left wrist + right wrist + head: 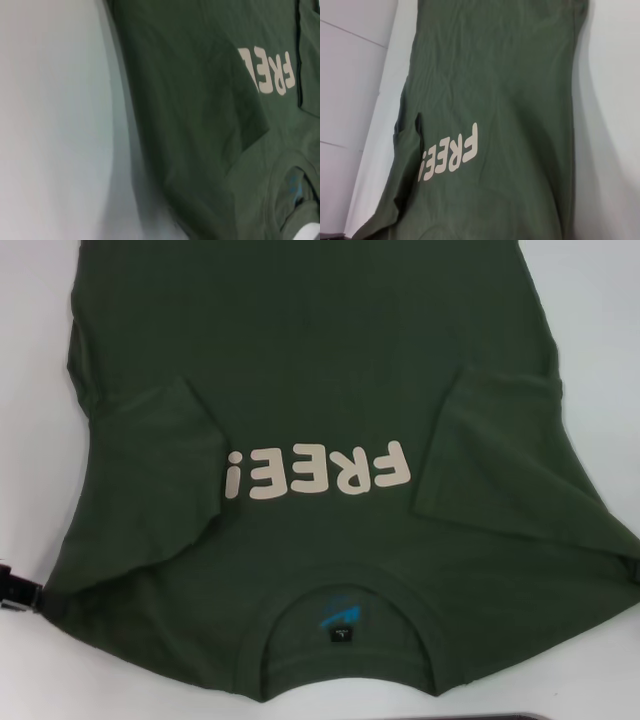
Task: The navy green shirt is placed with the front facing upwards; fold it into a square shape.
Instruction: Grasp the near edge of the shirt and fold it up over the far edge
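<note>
The navy green shirt [320,370] is lying face up on the white table [30,300], spreading across nearly all of the head view, with its collar [345,665] at the near edge, closest to the robot. The cream "FREE!" lettering [318,475] is sitting mid-chest, reading upside down from the robot's side. Both short sleeves are lying folded inward over the body: the left sleeve [165,455] is resting just left of the lettering, and the right sleeve [500,455] just right of it. Inside the collar, a small dark neck label [343,633] is showing below a blue print.

The left gripper [15,592] is peeking in as a dark shape at the shirt's left shoulder corner, touching or just beside the cloth; that claw is clenched. At the right shoulder corner, only a dark sliver of the right gripper [634,575] is showing, and it is clenched too.
</note>
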`<state>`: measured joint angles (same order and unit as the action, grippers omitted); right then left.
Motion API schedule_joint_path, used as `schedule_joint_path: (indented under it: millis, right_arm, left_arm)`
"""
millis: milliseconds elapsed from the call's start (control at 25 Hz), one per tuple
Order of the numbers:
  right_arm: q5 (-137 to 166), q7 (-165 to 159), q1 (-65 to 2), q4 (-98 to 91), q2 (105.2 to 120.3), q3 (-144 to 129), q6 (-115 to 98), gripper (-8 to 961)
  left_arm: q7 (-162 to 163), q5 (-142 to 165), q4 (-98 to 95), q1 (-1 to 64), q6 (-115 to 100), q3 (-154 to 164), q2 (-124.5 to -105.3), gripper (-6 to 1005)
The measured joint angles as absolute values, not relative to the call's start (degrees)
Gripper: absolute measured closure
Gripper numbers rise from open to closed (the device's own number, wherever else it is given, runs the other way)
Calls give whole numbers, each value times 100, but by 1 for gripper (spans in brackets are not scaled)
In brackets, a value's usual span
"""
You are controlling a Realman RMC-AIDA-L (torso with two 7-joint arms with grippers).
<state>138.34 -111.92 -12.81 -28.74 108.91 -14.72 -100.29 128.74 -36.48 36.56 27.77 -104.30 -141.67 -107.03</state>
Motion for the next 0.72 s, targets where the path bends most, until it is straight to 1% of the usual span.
schedule_joint_path:
  millis: [160,480,720]
  right_arm:
    - [13835,-11144,-1182,-2876,10884,-1400,-10034,936]
    - [13852,-11022,-915,-2893,10797,-1138,-10090,928]
    - [13869,-10966,-853,-2893,10793,-1117,-10131,922]
  left_arm:
    - [12881,-3542,3660,2729,-10549,-14183,-10695,968]
    - [12872,-3348,3665,2638,-10710,-14200,-10690,968]
    - [12865,-3295,3665,2644,-10806,-14154,-10734,968]
